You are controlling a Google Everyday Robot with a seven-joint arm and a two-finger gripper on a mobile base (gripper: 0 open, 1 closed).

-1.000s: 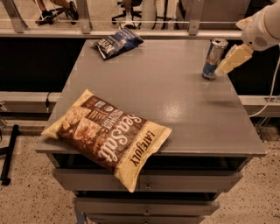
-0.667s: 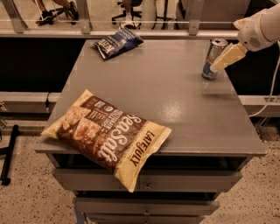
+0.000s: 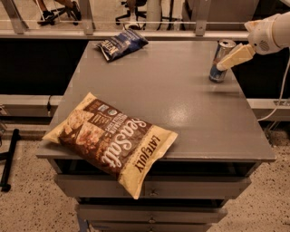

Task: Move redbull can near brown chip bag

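The end effector (image 3: 230, 59) is edging leftward from a second ago and is now touching the side of the redbull can (image 3: 217, 73); whether it is parted or clamped cannot be told. The can is standing upright at the far right of the table (image 3: 181, 104), well apart from the brown chip bag (image 3: 113, 140) at the near left edge, so the carry is probably still ahead.

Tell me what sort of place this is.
Probably an office or lab workspace: a grey drawer-fronted table, wheeled office chairs beyond a railing, and a speckled floor. The robot's claw is at the redbull can on the table's far right.
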